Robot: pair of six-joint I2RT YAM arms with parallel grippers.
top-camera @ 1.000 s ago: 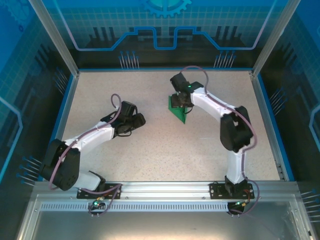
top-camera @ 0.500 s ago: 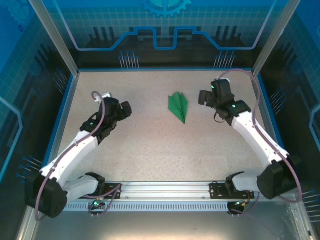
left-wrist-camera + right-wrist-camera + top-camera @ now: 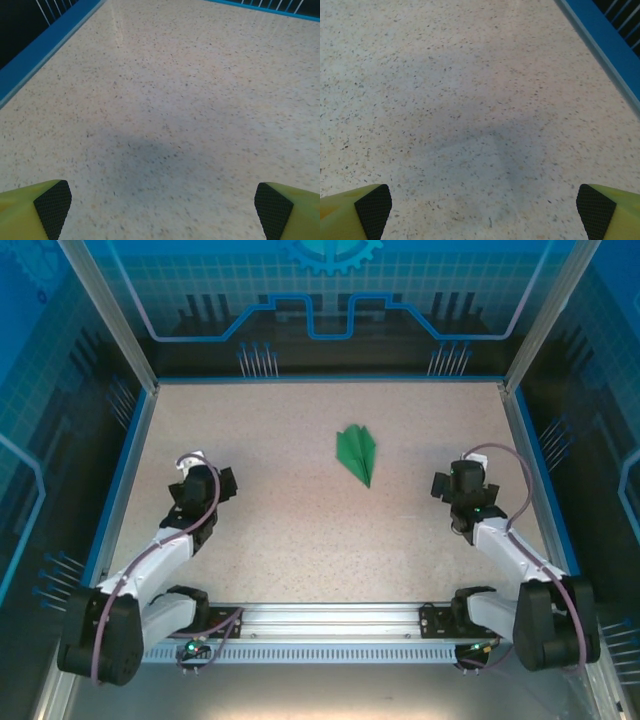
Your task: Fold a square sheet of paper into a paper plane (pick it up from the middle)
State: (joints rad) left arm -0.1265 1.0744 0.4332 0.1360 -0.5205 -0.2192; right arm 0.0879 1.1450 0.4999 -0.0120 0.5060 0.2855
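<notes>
Left gripper (image 3: 204, 478) sat low near the left side of the table (image 3: 300, 540), jaws spread wide with nothing between them. In its wrist view the two black pads (image 3: 52, 204) showed at opposite bottom corners, with bare tabletop between. Right gripper (image 3: 462, 483) mirrored this near the right side, likewise wide apart and empty, its pads (image 3: 595, 210) at the corners of its own wrist view. Both arms were bent close to their bases, well apart from the work. Judgement: this posture leaves the middle of the table unobstructed and suggests that the folding is complete.

Paper plane (image 3: 358, 454) lay flat on the table, right of centre and toward the far half, between the two grippers but touching neither. Its nose pointed toward the near edge and slightly right; the wider tail faced the far wall.

Materials and shapes:
- Plane: thin matte bright-green paper, a narrow pointed dart with layered wings and a darker line along the centre crease
- Table: pale speckled surface, mostly matte, with a faint sheen toward the far end in the left wrist view, bordered by a raised blue rim (image 3: 128, 465)
- Fingers: yellow-green bodies; pads black with a fine cross-hatched texture, probably meant to grip thin sheet without slipping
</notes>
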